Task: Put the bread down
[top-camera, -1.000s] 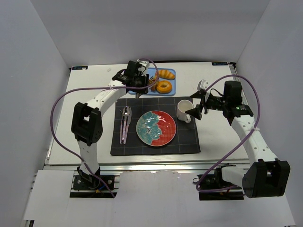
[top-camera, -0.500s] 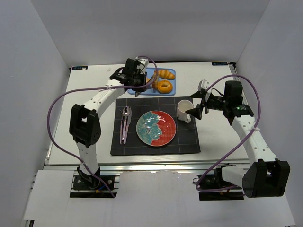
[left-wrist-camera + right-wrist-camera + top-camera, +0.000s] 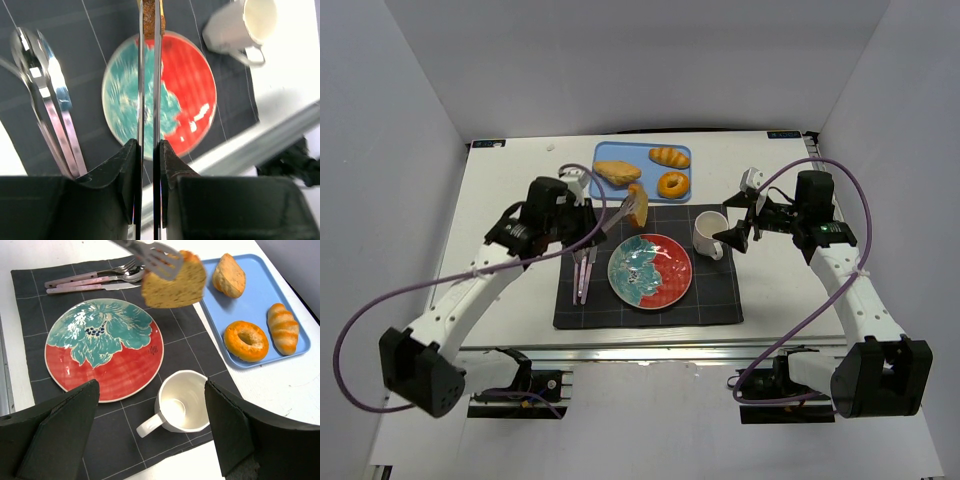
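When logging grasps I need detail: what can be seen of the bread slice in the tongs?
The bread slice is a thick, golden-tan piece with a speckled cut face and a darker crust edge. It hangs tilted in the air, pinched at its top by metal tongs clamped in the left end effector. It sits over the dark placemat, between the plate and the blue tray. Nothing else touches it.
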